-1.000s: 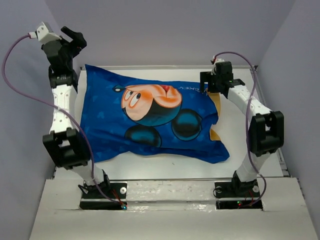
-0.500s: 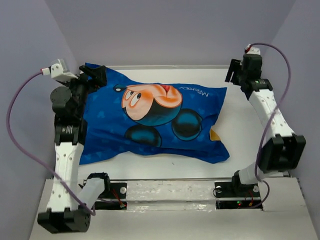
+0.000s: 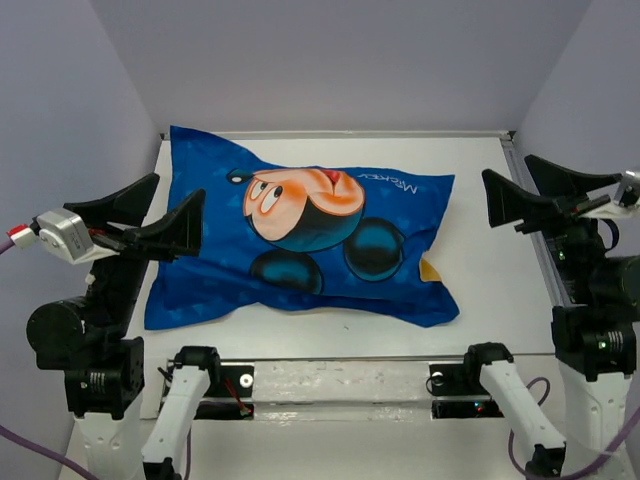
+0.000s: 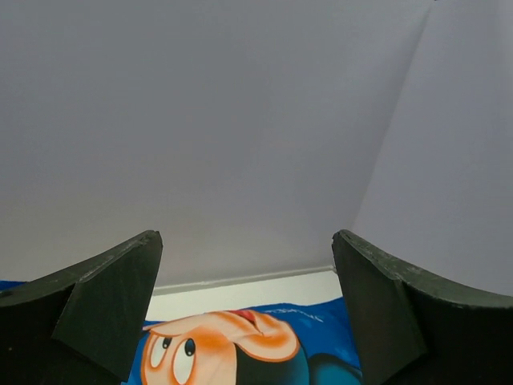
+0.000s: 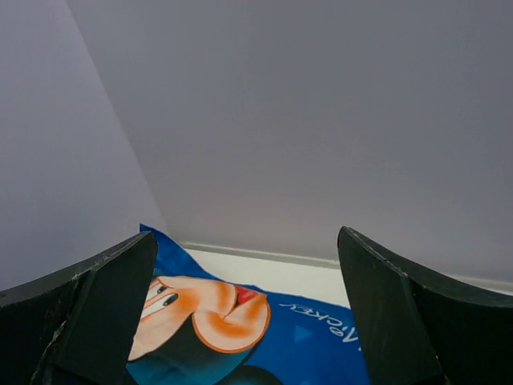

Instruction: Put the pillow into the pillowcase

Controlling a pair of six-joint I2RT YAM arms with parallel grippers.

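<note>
The pillowcase (image 3: 300, 240) lies blue face up on the white table (image 3: 490, 270), mouse head showing, and it looks plump and filled. A sliver of its yellow face (image 3: 428, 268) peeks out at the right end. The pillow itself is hidden. My left gripper (image 3: 180, 186) hovers open, raised over the pillowcase's left edge and holding nothing. Off the right end, my right gripper (image 3: 506, 165) hangs open and empty, clear of the cloth. Both wrist views look past wide-apart fingers at the pillowcase (image 4: 240, 345) (image 5: 280, 337) below: left gripper (image 4: 244, 237), right gripper (image 5: 247, 233).
Lilac-grey walls (image 3: 340, 60) close the table in at the back and both sides. A metal rail (image 3: 340, 375) with the two arm bases runs along the near edge. Bare white table shows right of the pillowcase and in a strip in front of it.
Both arms have pulled back from the pillowcase's far corners and risen. The right gripper moved away from the right end, which now lies flat.
</note>
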